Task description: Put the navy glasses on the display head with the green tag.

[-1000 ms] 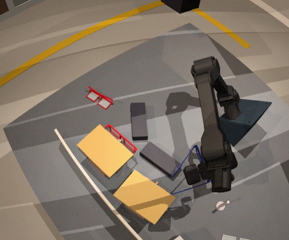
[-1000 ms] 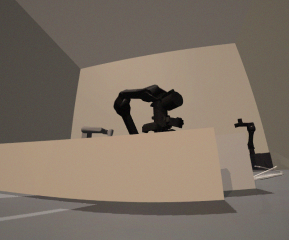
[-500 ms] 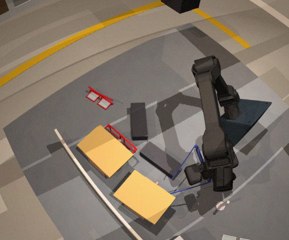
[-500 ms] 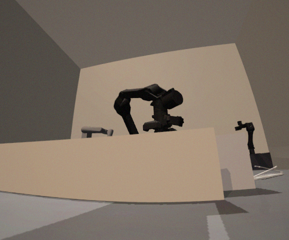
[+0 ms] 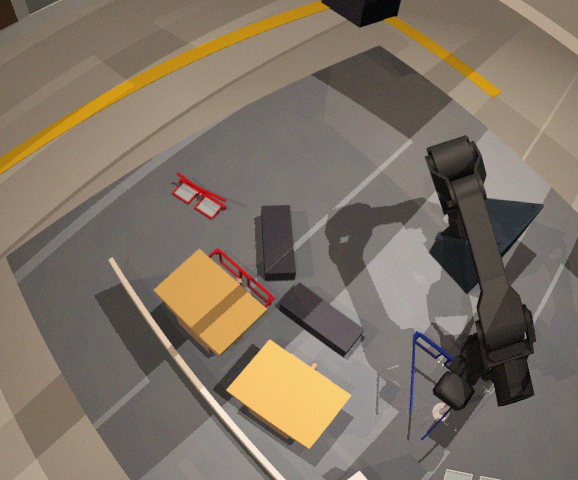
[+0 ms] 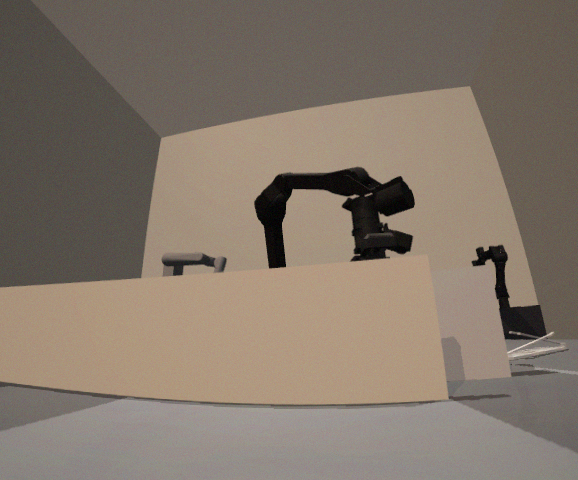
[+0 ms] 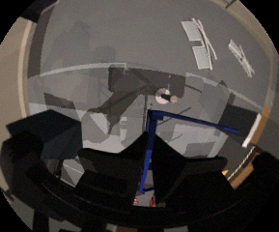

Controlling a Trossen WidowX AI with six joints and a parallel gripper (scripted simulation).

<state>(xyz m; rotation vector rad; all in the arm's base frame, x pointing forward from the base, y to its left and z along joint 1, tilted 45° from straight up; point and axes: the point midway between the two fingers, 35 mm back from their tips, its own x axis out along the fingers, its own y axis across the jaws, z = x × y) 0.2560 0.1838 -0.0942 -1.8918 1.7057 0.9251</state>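
My gripper [image 5: 453, 364] [image 7: 148, 134] is shut on the front frame of the navy glasses [image 5: 416, 336] [image 7: 194, 121]. They hang above the table with both temples spread, away from both heads. In the exterior view the fingertips and glasses are hidden behind the pale panel. Two box-shaped heads with yellow tops stand at lower left in the top view. The nearer head [image 5: 289, 392] has a small nose peg [image 5: 314, 366] and shows no glasses. The other head [image 5: 210, 302] wears red glasses [image 5: 270, 300]. No green tag can be made out.
Two dark blocks [image 5: 279, 240] [image 5: 323, 320] lie between the heads and the arm. A pale panel [image 5: 175, 356] [image 6: 201, 335] runs behind the heads. A round base with a peg [image 5: 439, 411] [image 7: 162, 96] stands below the glasses. Other red glasses [image 5: 201, 187] lie at upper left.
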